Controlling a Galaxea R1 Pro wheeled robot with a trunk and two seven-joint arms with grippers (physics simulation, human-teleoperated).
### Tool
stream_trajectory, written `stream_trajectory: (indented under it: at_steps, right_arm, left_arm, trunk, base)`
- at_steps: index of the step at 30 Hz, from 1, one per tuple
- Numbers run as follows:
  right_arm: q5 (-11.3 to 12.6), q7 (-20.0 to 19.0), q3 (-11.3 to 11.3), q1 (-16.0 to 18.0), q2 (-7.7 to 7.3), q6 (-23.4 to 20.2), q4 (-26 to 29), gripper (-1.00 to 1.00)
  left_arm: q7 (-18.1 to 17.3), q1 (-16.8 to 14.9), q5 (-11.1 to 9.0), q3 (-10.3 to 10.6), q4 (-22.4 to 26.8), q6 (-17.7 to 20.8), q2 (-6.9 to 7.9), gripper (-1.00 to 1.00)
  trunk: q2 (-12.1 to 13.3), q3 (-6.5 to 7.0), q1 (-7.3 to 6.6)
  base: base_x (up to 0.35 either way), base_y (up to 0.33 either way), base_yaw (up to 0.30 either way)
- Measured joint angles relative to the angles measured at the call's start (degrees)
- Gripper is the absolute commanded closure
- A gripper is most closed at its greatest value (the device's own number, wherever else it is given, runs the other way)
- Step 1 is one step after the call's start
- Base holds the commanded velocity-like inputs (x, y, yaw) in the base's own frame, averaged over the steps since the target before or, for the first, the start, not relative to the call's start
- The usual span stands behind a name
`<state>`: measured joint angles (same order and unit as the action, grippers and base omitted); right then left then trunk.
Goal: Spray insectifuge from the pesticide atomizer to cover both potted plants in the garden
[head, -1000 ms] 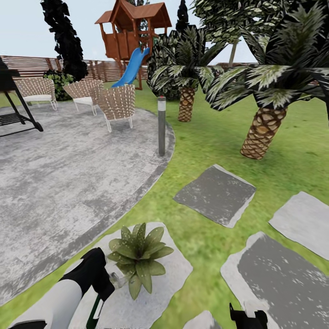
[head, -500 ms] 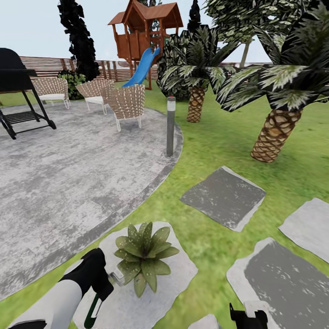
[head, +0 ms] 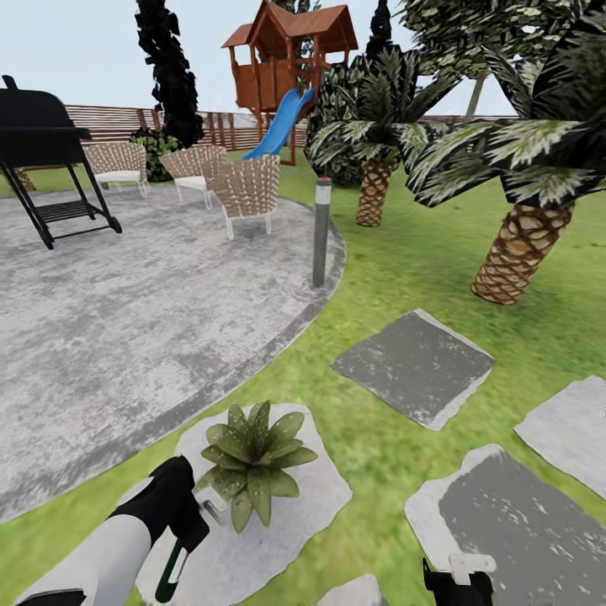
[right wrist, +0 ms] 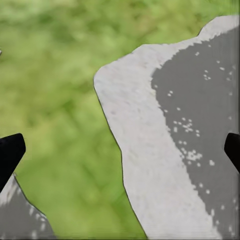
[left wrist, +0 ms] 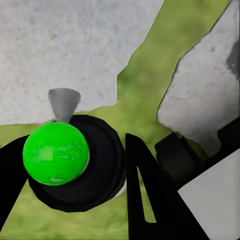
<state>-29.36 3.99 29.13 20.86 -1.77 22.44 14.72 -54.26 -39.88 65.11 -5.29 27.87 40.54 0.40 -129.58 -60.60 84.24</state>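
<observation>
Head view: the left gripper (head: 187, 539) grips the pesticide atomizer (head: 175, 566), its pale head (head: 211, 505) aimed at the potted plant (head: 252, 463) just beside it, likely lined up for spraying. That plant sits on a pale stepping stone (head: 311, 505); nothing blocks the nozzle.

Left wrist view: fingers (left wrist: 150, 200) clamp the atomizer's dark body.

Right wrist view: the right gripper (right wrist: 120, 150) hangs empty, fingertips spread wide over grass (right wrist: 60, 100), away from the plant.
</observation>
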Motion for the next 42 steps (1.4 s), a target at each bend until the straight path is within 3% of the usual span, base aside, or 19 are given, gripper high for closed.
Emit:
stream_trajectory:
  at_steps: [10,23,32,42]
  right_arm:
    - [0.0,0.0,0.0,0.0,0.0,0.0,0.0,-1.0]
    - [0.0,0.0,0.0,0.0,-0.05,0.0,0.0,-1.0]
    - [0.0,0.0,0.0,0.0,0.0,0.0,0.0,-1.0]
    - [0.0,0.0,0.0,0.0,0.0,0.0,0.0,-1.0]
  left_arm:
    - [0.1,0.0,0.0,0.0,-0.2,0.0,0.06,1.0]
    - [0.1,0.0,0.0,0.0,-0.1,0.0,-0.09,1.0]
    - [0.1,0.0,0.0,0.0,0.0,0.0,-0.15,1.0]
    - [0.1,0.0,0.0,-0.1,0.0,0.0,-0.14,1.0]
  trunk:
    - [0.0,0.0,-0.02]
    - [0.0,0.0,-0.03]
    - [0.0,0.0,-0.01]
    - [0.0,0.0,-0.02]
  base:
    - [-0.01,-0.008,0.243]
    - [0.161,-0.191,0.009]
    - [-0.072,-0.259,0.131]
    - [-0.014,-0.027,0.198]
